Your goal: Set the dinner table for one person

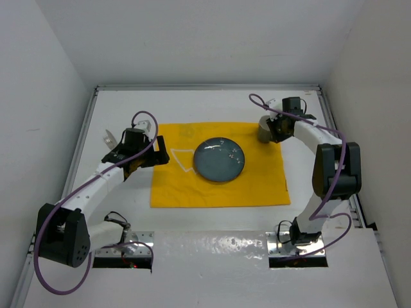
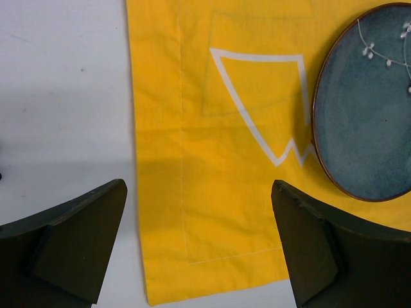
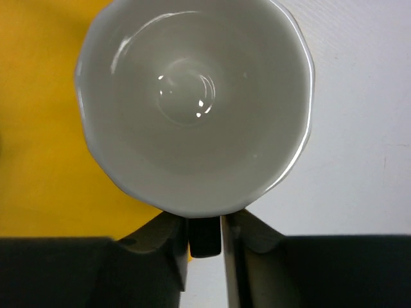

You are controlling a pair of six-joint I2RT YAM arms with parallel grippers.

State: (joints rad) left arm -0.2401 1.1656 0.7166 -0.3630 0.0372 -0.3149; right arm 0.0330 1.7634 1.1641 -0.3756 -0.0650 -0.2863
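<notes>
Top external view has the blue plate (image 1: 219,160) already centred on the yellow placemat (image 1: 192,189) on the table (image 1: 192,106), cutlery seemingly not yet laid, right hand (image 3: 205,221) pinched on the cup (image 3: 192,102) at the mat's far right corner, left hand (image 2: 199,192) hovering wide apart, empty, over the mat's left edge.

the placemat (image 1: 218,186) is bright yellow, with a white outline drawing and a thin pale stitched border. the plate (image 1: 219,160) is slate blue-grey, sprigged with small white blossoms and rimmed in brown. the cup (image 3: 192,102) is glossy white inside. the counter (image 1: 205,106) is white. the left pincer (image 2: 199,187) is dark charcoal.
</notes>
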